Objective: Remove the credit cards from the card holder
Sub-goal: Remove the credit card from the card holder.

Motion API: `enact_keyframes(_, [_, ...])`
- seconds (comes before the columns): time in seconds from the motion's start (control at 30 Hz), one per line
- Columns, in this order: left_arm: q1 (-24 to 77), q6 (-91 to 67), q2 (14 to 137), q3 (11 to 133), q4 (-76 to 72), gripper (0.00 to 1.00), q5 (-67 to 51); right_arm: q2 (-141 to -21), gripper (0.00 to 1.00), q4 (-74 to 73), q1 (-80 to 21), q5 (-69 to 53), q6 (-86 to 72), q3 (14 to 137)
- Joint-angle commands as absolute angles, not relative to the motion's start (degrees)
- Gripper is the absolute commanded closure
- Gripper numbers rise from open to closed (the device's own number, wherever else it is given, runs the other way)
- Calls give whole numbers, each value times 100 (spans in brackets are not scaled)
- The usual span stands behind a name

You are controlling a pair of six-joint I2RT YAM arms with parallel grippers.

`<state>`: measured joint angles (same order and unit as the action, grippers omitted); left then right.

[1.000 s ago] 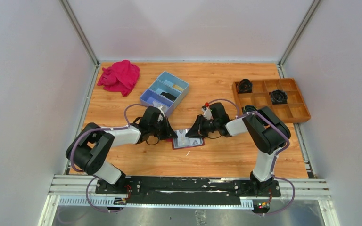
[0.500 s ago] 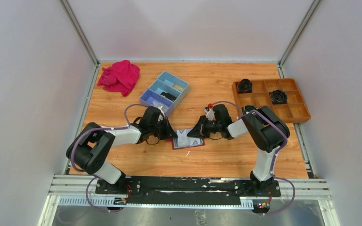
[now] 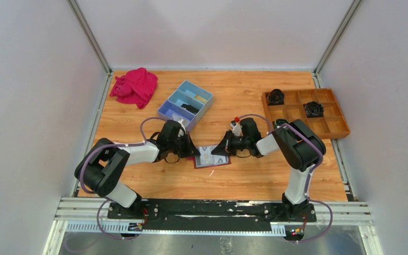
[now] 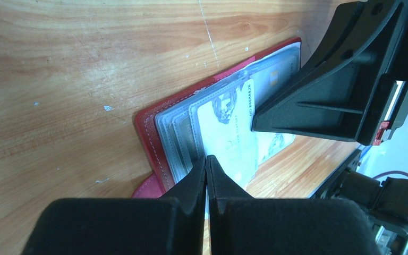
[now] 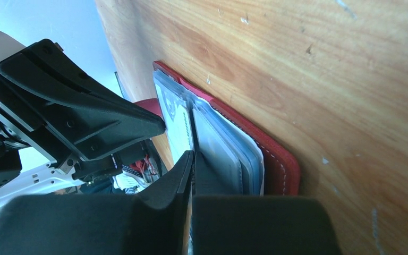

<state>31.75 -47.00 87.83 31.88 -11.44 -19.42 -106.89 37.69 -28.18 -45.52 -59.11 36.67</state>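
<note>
The dark red card holder (image 3: pixel 212 161) lies open on the table between both grippers. In the left wrist view its red cover (image 4: pixel 147 127) holds grey see-through pockets, and a whitish printed credit card (image 4: pixel 228 125) sits in the top leaf. A second card with a gold chip (image 4: pixel 274 74) lies in the far half. My left gripper (image 4: pixel 206 159) is shut on the near edge of that pocket leaf. My right gripper (image 5: pixel 193 158) is shut on the far end of the whitish card (image 5: pixel 176 123), beside the grey pockets (image 5: pixel 228 151). Both grippers (image 3: pixel 192 151) (image 3: pixel 219 150) sit low over the holder.
A blue three-compartment box (image 3: pixel 185 103) stands behind the left gripper. A bright pink cloth (image 3: pixel 135 86) lies at the back left. A wooden divided tray (image 3: pixel 305 112) with black items stands at the right.
My right gripper has shifted slightly to the right. The left arm and the holder have barely moved.
</note>
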Motion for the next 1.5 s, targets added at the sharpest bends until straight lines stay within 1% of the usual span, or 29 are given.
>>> enact_keyframes(0.0, [3223, -4505, 9110, 2960, -516, 100, -1477, -10706, 100, 3797, -2766, -4641, -5834, 3572])
enact_keyframes(0.27, [3176, -4485, 8914, 2826, -515, 100, -1411, -9925, 100, 2985, -2409, -4421, -5148, 3317])
enact_keyframes(0.73, [3129, -4343, 8461, 2817, -510, 100, -1710, -9823, 100, 2936, -2188, -4778, -4886, 3336])
enact_keyframes(0.77, [3129, -4349, 8446, 2847, -449, 99, -1744, -9909, 100, 2972, -2193, -4864, -4905, 3392])
enact_keyframes(0.83, [3131, -4295, 8454, 3024, -131, 92, -1728, -10035, 100, 3072, -2196, -4936, -4964, 3442])
enact_keyframes(0.87, [3141, -4233, 8456, 3166, 193, 91, -1626, -10079, 100, 3106, -2196, -4939, -4972, 3445])
enact_keyframes(0.97, [3346, -4071, 8186, 3614, 917, 89, -1117, -10186, 100, 3249, -2194, -4939, -5036, 3431])
enact_keyframes(1.07, [3412, -4231, 7856, 3640, 675, 87, -1243, -10237, 100, 3374, -2197, -4963, -5111, 3410])
enact_keyframes(1.2, [3436, -4486, 8165, 3633, 95, 86, -1792, -10287, 100, 3454, -2196, -4975, -5148, 3422])
enact_keyframes(1.47, [3609, -4456, 8712, 3802, 22, 87, -1717, -10309, 100, 3506, -2197, -5009, -5172, 3431])
